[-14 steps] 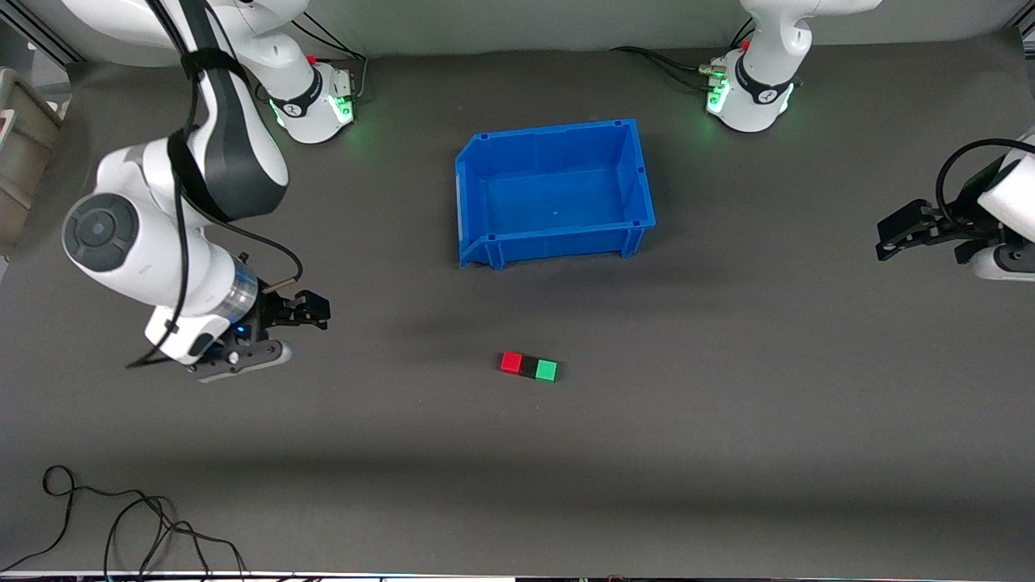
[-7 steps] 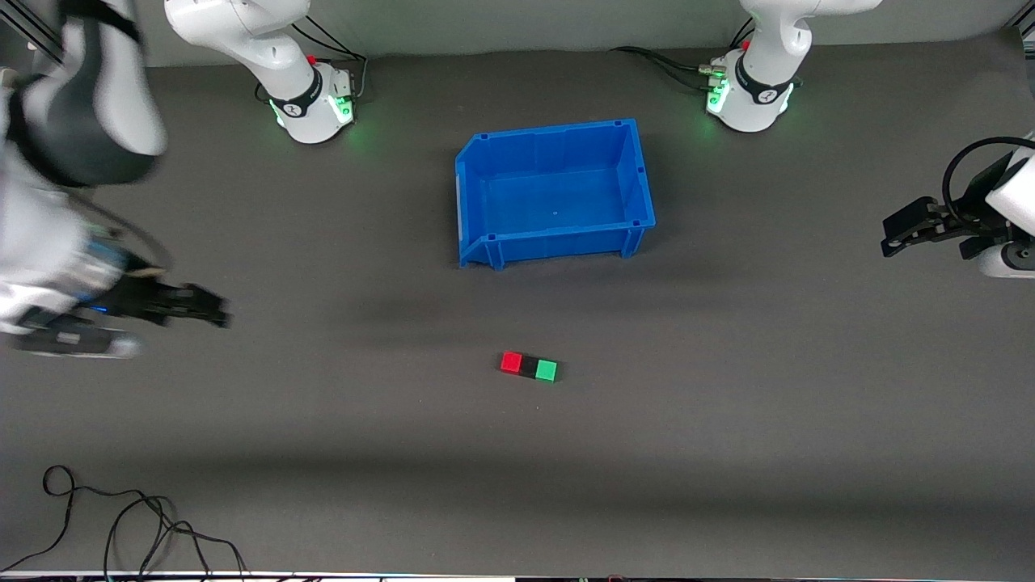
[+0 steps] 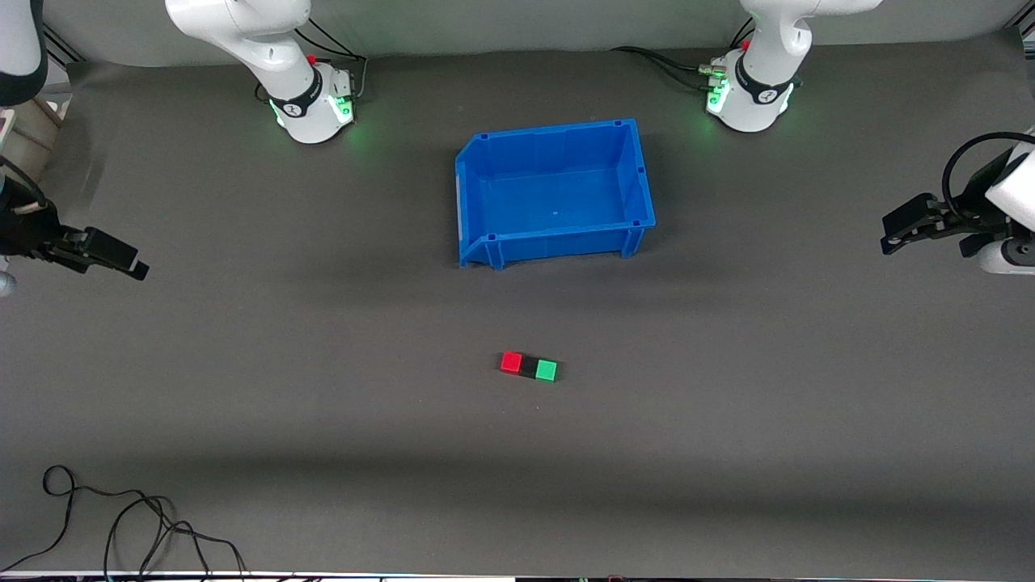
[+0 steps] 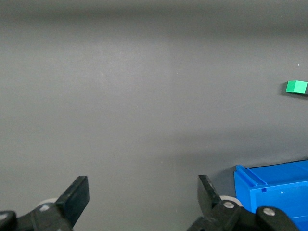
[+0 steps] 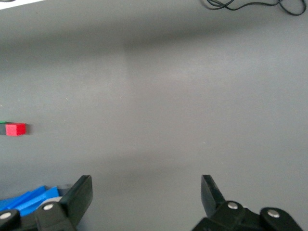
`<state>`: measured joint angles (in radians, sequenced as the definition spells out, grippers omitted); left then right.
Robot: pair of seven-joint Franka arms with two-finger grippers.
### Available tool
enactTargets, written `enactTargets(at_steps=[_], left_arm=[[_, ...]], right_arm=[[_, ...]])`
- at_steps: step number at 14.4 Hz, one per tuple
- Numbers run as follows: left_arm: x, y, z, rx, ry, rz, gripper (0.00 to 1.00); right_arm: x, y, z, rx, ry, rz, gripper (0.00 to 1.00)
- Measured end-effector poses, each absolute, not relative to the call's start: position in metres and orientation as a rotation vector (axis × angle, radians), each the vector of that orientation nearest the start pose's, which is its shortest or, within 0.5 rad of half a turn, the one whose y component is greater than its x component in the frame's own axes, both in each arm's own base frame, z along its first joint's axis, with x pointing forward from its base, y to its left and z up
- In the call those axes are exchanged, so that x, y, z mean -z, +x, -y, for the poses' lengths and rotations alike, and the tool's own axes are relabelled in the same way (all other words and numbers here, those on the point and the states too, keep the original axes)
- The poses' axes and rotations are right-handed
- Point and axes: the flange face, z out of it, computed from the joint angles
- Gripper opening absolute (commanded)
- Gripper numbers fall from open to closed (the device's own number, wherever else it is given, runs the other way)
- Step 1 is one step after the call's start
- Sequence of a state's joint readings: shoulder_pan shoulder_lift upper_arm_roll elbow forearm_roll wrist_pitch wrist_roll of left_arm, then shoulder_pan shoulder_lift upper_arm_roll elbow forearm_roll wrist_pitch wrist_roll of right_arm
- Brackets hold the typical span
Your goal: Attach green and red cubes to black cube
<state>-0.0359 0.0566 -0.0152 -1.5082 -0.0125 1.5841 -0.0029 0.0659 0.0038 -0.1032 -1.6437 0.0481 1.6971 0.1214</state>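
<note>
The blue bin (image 3: 555, 192) holds nothing. The red cube (image 3: 510, 361), black cube (image 3: 529, 366) and green cube (image 3: 547, 370) touch in a row running end to end of the table. The left gripper (image 3: 897, 230) and right gripper (image 3: 121, 263), both spread wide, hang over the table's ends.

White arms; black tools; green-lit bases, seemingly

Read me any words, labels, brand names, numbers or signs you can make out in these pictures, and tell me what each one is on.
No readable text in any view.
Right arm's base: a small mark on the black band, too small to read.
Left arm's base: the same kind of mark, too small to read.
Blue bin, red cube, black cube, green cube: no lettering visible.
</note>
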Motion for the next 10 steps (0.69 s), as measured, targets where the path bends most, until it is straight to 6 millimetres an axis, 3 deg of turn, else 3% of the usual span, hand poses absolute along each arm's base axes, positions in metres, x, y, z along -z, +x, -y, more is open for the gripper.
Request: enactTargets(at_steps=[3,8,10], left_arm=[[-0.623,0.573,0.03,0.028,-3.154,-0.076,1.0],[-0.623,0.573,0.03,0.028,-3.154,-0.082,1.0],[-0.623,0.573,0.031,0.029,-3.153,-0.088,1.0]], right_arm=[[-0.593,0.562,0.002,0.037,-3.103,-0.186,1.0],[-0.591,0.556,0.003,-0.018,-3.109,-0.077,1.0],[-0.592,0.555,-0.011,-0.019,-3.11,-0.033,1.0]])
